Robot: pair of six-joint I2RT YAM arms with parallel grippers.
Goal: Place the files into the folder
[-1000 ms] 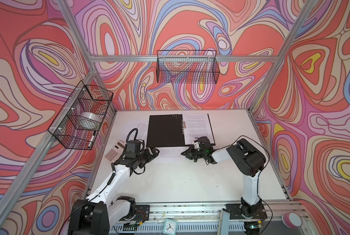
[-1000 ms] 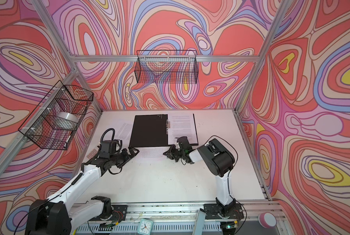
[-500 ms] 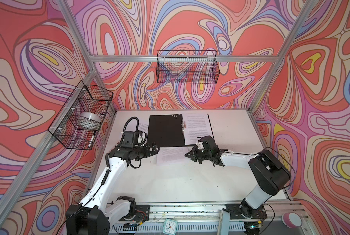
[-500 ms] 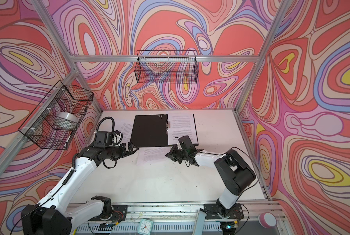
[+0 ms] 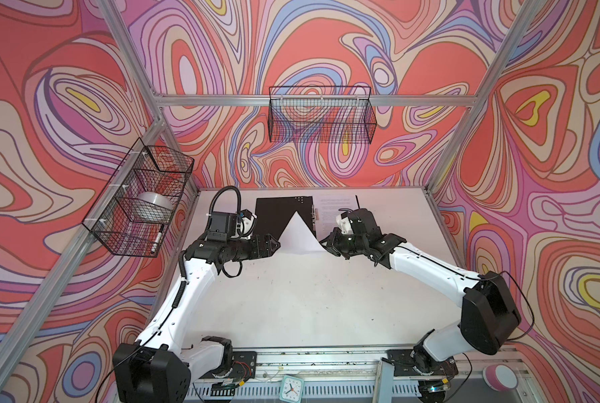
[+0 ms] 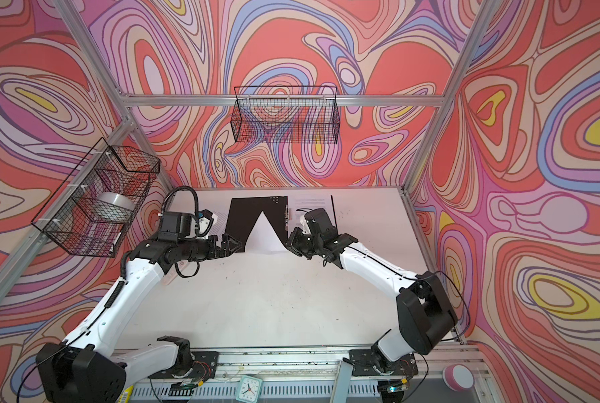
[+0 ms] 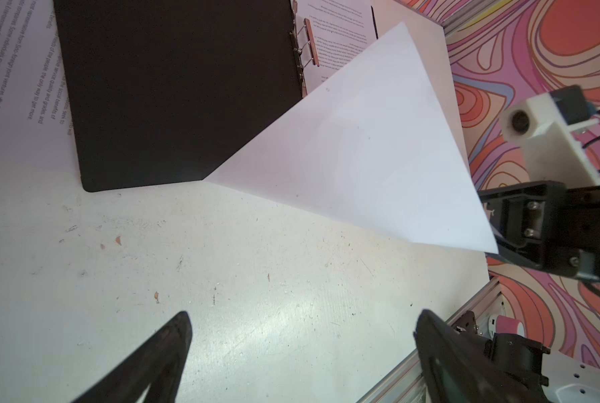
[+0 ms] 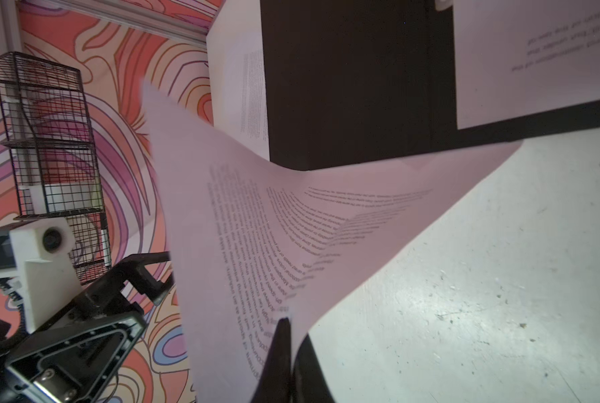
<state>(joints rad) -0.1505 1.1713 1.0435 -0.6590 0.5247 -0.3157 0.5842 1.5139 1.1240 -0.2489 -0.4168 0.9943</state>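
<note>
The folder point(image 5: 279, 216) point(image 6: 248, 218) lies open at the back of the table, black inside up, with its metal clip point(image 7: 305, 45) along the spine. One of the files point(image 5: 337, 213) rests on its right half. Another printed sheet point(image 8: 246, 94) lies left of the folder, partly under it. My right gripper point(image 5: 324, 244) point(image 8: 290, 328) is shut on the edge of a third sheet point(image 5: 300, 237) point(image 7: 361, 150), which rises off the table as a white triangle before the folder. My left gripper point(image 5: 276, 246) point(image 7: 304, 322) is open and holds nothing, just left of that sheet.
A wire basket point(image 5: 141, 199) with a roll of tape hangs on the left wall. A second, empty one point(image 5: 321, 115) hangs on the back wall. A small clock point(image 5: 291, 387) and a pink round object point(image 5: 500, 375) sit at the front rail.
The right gripper has lifted the sheet that lay flat before the folder, so that it now stands up. The left gripper has risen and moved back beside it, still open.
</note>
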